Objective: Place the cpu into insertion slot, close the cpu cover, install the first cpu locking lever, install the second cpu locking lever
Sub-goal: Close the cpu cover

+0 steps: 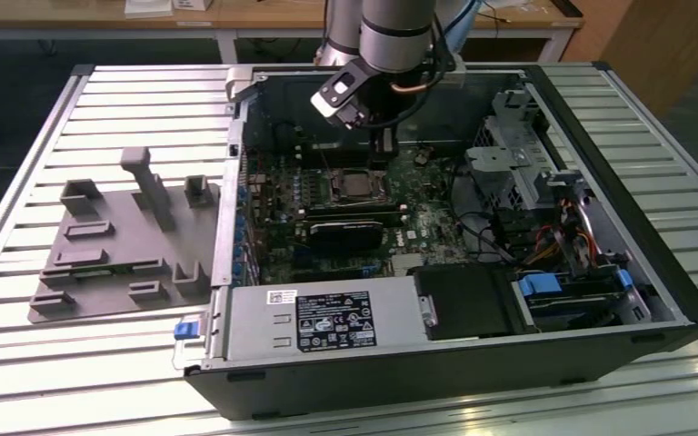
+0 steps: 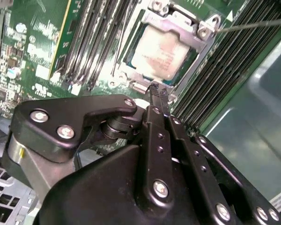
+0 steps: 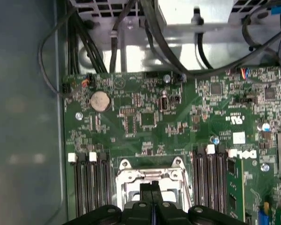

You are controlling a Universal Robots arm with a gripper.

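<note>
Since cpu [image 2: 161, 49] already sits in slot [image 2: 126, 72] under shut cover [image 2: 187, 23], first-lever step looks in hand: gripper [image 2: 158, 89], jaws together, slot at its 7 o'clock in exterior view; loose lever [image 2: 253, 23] probably needs pressing down.

A pale, slatted metal counter [image 1: 119, 100] carries an open black computer case [image 1: 446, 386] lying on its side, and just beside it, on the exterior view's left, a grey fixture plate [image 1: 94, 263] with upright posts.
</note>
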